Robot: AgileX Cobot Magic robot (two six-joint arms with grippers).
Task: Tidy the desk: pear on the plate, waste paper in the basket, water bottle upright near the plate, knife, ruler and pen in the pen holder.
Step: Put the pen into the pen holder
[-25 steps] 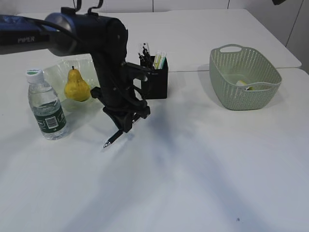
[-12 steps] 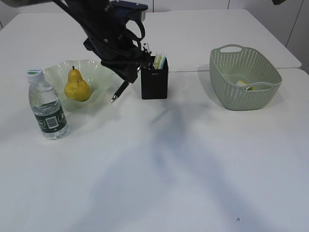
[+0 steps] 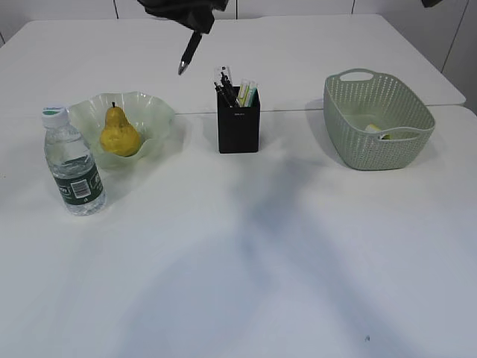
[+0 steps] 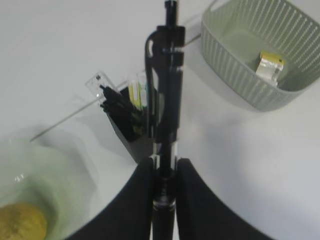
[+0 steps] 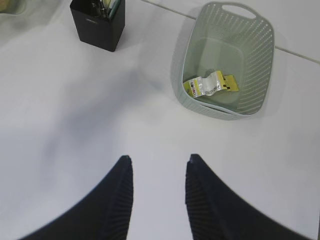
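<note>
- A white desk (image 3: 298, 261) fills the room's middle, with a seam running across it behind the objects.
- At the top of the exterior view the left gripper (image 3: 195, 28) hangs high above the desk, its two dark fingers (image 4: 142, 200) closed narrowly on a black pen (image 3: 190, 52).
- The pen slants down and to the left, tip lowest, in the air above and to the left of the pen holder (image 3: 238, 128).
- The pen holder is a black square cup standing upright near the seam; dark pens, a clear ruler (image 3: 223, 74) and a yellow-green item poke out of its top.
- Left of it sits the pale green plate (image 3: 153, 112) with a wavy rim, holding the yellow pear (image 3: 119, 134) upright, stem up.
- The water bottle (image 3: 72, 165) stands upright just in front and to the left of the plate, white cap on.
- Well off to the right stands the sage green basket (image 3: 376, 119), with crumpled yellow and white waste paper (image 5: 209, 85) lying on its bottom.
- The right gripper (image 5: 157, 172) hovers over bare desk in front of the basket, its jaws parted and holding nothing.
- The whole front half of the desk is bare white surface, crossed only by soft shadows.
- The desk's far edge shows behind the basket, and its right edge is just beyond the basket.
</note>
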